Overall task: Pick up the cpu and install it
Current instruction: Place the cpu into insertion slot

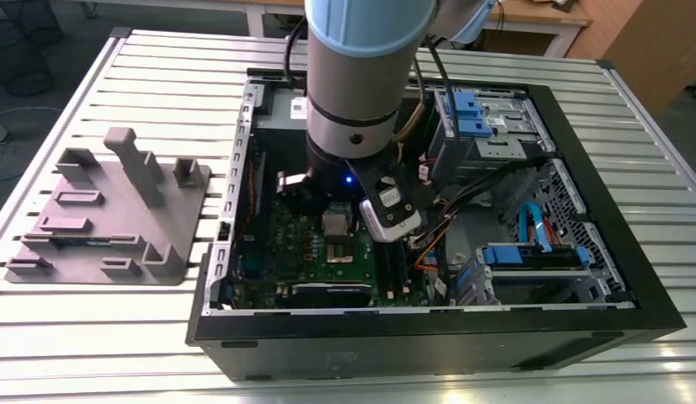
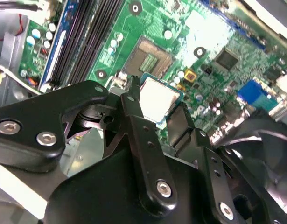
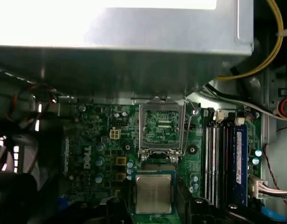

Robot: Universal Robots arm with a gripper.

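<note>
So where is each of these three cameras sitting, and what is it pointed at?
Exterior view: off the arm, high up, looking down into the open computer case on the slatted table; the arm reaches into it.
Second wrist view: at the wrist, looking along the black gripper, which holds the cpu, toward the green motherboard.
First wrist view: at the wrist, facing the motherboard squarely; the gripper flanks the cpu.
Shared: both wrist views show the cpu, gripper and motherboard.
</note>
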